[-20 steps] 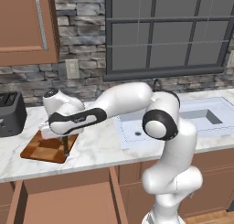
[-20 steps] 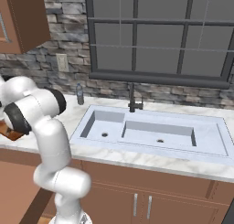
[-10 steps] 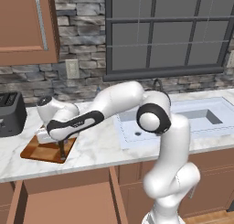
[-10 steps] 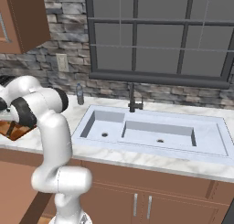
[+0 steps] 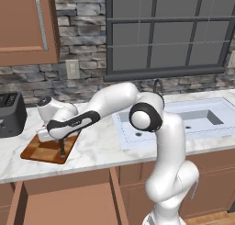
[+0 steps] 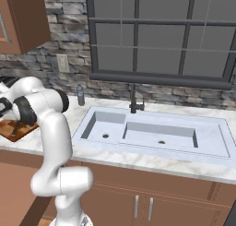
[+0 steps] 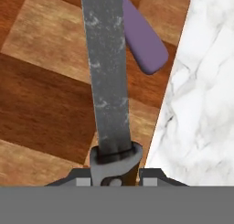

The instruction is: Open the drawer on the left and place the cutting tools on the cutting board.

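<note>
My gripper (image 7: pixel 114 175) clamps the knife (image 7: pixel 106 72) handle; stiff, light, slippery blade points twelve o'clock over the cutting board (image 7: pixel 41 104).

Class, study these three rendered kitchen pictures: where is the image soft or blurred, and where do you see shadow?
Hand view: the knife blade looks soft and mottled, the purple tool smooth-edged. Left base view: the arm throws no visible shadow across the cutting board; lighting is even, without glare. Right base view: the sink walls are softly shaded.
</note>
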You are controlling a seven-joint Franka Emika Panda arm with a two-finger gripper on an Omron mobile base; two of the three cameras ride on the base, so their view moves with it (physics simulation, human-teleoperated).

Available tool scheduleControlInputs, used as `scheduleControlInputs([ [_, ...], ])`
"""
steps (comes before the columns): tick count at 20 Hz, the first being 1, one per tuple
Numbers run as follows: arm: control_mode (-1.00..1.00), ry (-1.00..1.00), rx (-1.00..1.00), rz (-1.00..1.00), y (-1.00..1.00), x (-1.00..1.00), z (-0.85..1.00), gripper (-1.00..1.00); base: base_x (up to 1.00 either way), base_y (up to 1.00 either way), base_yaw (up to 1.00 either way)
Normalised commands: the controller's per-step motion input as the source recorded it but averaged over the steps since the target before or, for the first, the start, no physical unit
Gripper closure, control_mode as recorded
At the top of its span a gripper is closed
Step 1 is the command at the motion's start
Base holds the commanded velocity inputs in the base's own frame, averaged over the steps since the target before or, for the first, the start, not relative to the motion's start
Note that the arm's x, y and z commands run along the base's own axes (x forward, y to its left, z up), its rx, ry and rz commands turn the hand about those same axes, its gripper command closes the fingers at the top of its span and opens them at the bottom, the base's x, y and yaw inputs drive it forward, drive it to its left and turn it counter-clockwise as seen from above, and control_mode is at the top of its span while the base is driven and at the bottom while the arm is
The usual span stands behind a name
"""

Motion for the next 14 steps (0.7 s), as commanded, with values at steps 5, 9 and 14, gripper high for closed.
scheduleControlInputs([
  [5, -1.0, 0.0, 0.0, 0.0, 0.01, 0.19, -0.17, 1.0, 0.0, 0.0, 0.0],
  [9, -1.0, -0.01, 0.0, 0.0, 0.08, 0.16, -0.22, 1.0, 0.0, 0.0, 0.0],
  [14, -1.0, -0.01, 0.0, 0.0, 0.06, 0.19, -0.18, -1.0, 0.0, 0.0, 0.0],
])
